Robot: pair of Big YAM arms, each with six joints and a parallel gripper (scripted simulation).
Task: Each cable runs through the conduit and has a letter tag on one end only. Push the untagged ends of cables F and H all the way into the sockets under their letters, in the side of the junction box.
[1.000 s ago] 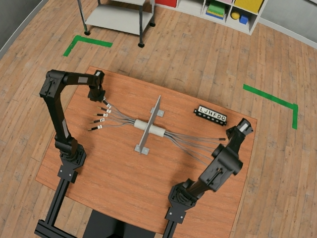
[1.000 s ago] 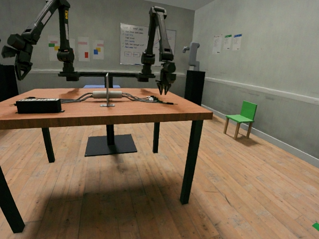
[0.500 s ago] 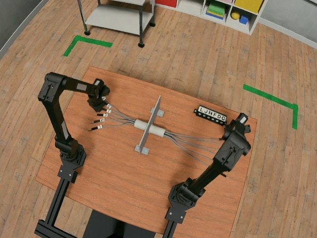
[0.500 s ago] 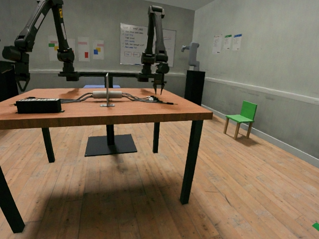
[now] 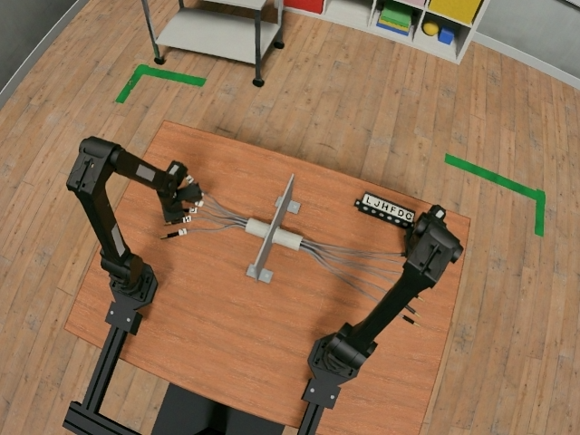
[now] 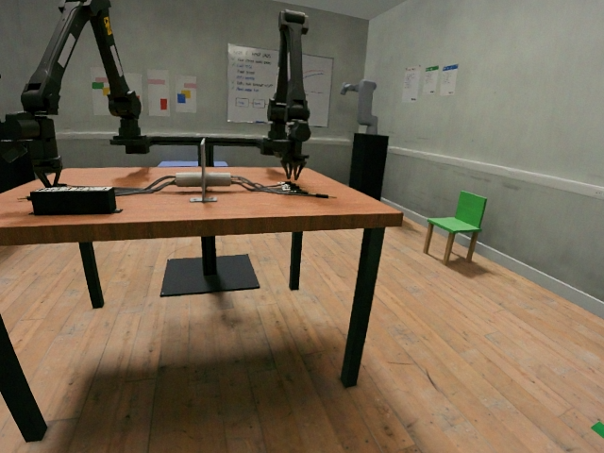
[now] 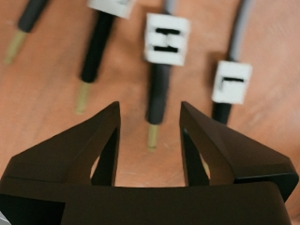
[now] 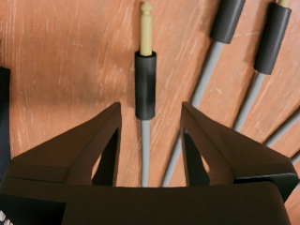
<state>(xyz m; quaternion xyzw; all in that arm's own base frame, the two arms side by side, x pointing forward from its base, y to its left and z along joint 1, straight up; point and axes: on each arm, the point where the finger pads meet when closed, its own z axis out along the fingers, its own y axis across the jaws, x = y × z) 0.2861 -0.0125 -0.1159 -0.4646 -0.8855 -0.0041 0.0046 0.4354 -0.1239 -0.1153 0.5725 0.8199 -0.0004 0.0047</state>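
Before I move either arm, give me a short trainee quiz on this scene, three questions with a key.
1. Multiple choice: the plug whose end lies between the left gripper's fingers carries a tag reading: a) D b) H c) C
2. True or false: the right gripper is clamped shut on a plug.
3. Fill in: on the junction box, the letter between H and D is __.

Key: 1 b; 2 false; 3 F.

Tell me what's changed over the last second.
The right gripper came down near the junction box; the left gripper lowered over the tagged ends. Nothing was gripped or released. Box and conduit stayed put.
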